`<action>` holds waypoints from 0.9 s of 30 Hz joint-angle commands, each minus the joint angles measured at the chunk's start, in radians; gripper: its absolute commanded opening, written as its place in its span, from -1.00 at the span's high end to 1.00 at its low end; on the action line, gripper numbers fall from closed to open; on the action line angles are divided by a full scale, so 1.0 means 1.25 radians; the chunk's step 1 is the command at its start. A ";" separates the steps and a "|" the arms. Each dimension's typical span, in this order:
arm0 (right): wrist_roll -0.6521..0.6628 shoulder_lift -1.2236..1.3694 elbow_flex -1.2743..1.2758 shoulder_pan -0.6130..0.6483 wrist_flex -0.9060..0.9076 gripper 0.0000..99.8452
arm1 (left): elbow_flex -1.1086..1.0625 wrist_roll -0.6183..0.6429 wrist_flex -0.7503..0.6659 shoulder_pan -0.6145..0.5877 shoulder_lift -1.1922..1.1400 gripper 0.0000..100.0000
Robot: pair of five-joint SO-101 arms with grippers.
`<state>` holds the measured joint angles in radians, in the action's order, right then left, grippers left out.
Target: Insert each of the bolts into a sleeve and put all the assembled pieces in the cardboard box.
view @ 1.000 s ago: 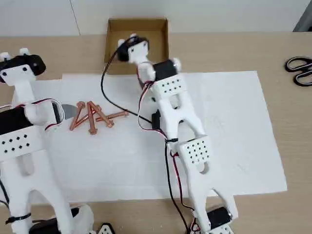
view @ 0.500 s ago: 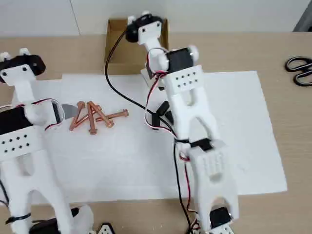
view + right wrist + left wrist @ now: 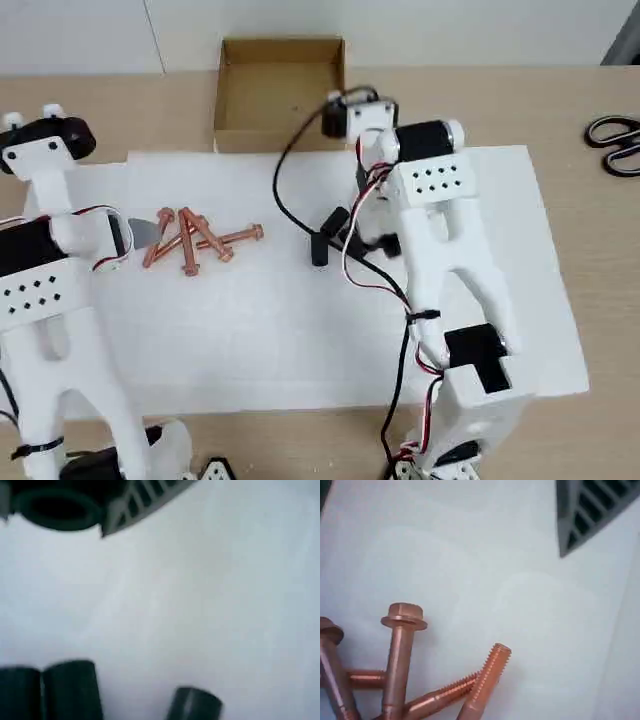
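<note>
Several copper bolts (image 3: 195,238) lie in a crossed pile on the white sheet (image 3: 250,310); the left wrist view shows them close up (image 3: 400,650). My left gripper (image 3: 140,232) sits just left of the pile, open, with one ribbed grey finger (image 3: 592,510) over bare sheet. Black sleeves (image 3: 320,246) lie on the sheet beside my right arm (image 3: 430,180). In the right wrist view two sleeves (image 3: 70,690) lie side by side and another sleeve (image 3: 192,705) lies apart. A black ring-like sleeve (image 3: 55,507) sits next to my right ribbed finger (image 3: 145,495). The cardboard box (image 3: 230,90) stands open at the back.
Black scissors (image 3: 615,145) lie at the far right on the wooden table (image 3: 520,110). Black and red cables (image 3: 290,200) loop from the right arm over the sheet near the sleeves. Bare sheet stretches in front of the bolts.
My right arm has swung back from over the cardboard box, to the right and toward the sleeves on the sheet. The left arm and the bolts have stayed put.
</note>
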<state>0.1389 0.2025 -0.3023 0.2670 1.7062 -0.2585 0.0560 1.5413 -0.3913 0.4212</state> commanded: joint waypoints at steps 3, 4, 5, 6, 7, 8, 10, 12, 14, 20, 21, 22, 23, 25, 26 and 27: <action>-0.002 0.026 0.058 -0.009 -0.037 0.96 | 0.034 -0.002 0.000 0.002 0.004 0.40; -0.002 0.045 0.061 -0.009 -0.039 0.96 | 0.034 -0.002 0.000 0.002 0.004 0.40; -0.002 0.066 0.061 -0.009 -0.039 0.96 | 0.034 -0.002 0.000 0.002 0.004 0.40; -0.002 0.088 0.061 -0.010 -0.045 0.96 | 0.034 -0.002 0.000 0.002 0.004 0.40; -0.002 0.110 0.064 -0.012 -0.055 0.96 | 0.034 -0.002 0.000 0.002 0.004 0.40; -0.002 0.129 0.064 -0.012 -0.061 0.96 | 0.034 -0.002 0.000 0.002 0.004 0.40; -0.004 0.168 0.065 -0.012 -0.077 0.96 | 0.034 -0.002 0.000 0.002 0.004 0.40; -0.004 0.196 0.065 -0.012 -0.095 0.96 | 0.034 -0.002 0.000 0.000 0.004 0.40; -0.004 0.214 0.065 -0.012 -0.110 0.96 | 0.034 -0.002 0.000 -0.001 0.004 0.40; -0.009 0.249 0.065 -0.012 -0.112 0.92 | 0.034 -0.002 -0.001 -0.001 0.000 0.40; -0.010 0.251 0.065 -0.012 -0.111 0.89 | 0.034 -0.002 -0.001 -0.001 0.000 0.40; -0.010 0.255 0.065 -0.012 -0.107 0.86 | 0.034 -0.002 -0.002 -0.001 0.000 0.40; -0.010 0.256 0.065 -0.012 -0.106 0.85 | 0.034 -0.002 -0.006 -0.001 0.000 0.40; -0.010 0.258 0.065 -0.012 -0.105 0.82 | 0.034 -0.002 -0.011 -0.001 0.000 0.40; -0.010 0.258 0.065 -0.012 -0.105 0.81 | 0.034 -0.002 -0.011 -0.001 0.000 0.40; -0.010 0.258 0.065 -0.012 -0.105 0.81 | 0.034 -0.002 -0.011 0.000 0.000 0.40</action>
<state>0.1389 0.5263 -0.2179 0.2639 1.5681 -0.2585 0.0560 1.5413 -0.3913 0.4181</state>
